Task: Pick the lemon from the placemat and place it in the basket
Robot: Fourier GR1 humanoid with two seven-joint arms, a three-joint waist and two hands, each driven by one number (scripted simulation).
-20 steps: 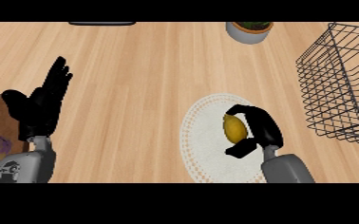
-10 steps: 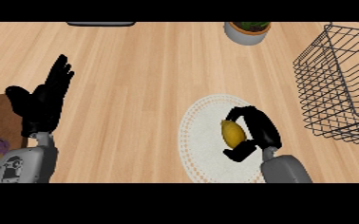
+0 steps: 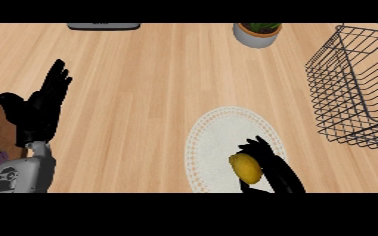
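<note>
Left hand [image 3: 40,107] is resting near the counter's left edge, fingers straight and spread, pointing up, holding nothing; not taking part.

Along the counter's far edge a dark flat object [image 3: 103,26] is showing left of centre, only partly in view, can't tell what it is. Further right on the same edge a potted plant [image 3: 257,33] is sitting in a grey pot, well apart from everything in play.

Placemat [image 3: 225,145], round and white with a dotted border, is lying toward the counter's near edge, right of centre. Lemon [image 3: 246,167] is sitting over the placemat's near-right part. Right hand [image 3: 279,172] is coming in from the near edge with fingers curling round the lemon's right side and thumb underneath, so it is pinching the fruit between thumb and fingers. Can't tell whether the lemon is touching the mat or is just off it.

Basket [image 3: 347,87], black wire, is standing at the counter's right edge, partly cut off by the view, well apart from the lemon, nothing showing inside the visible part.

Progress, as a judgement: grasp is looking done, lift is unclear. Carrying the lemon right and toward the far side, over the basket rim, and letting go inside are all left to do.
</note>
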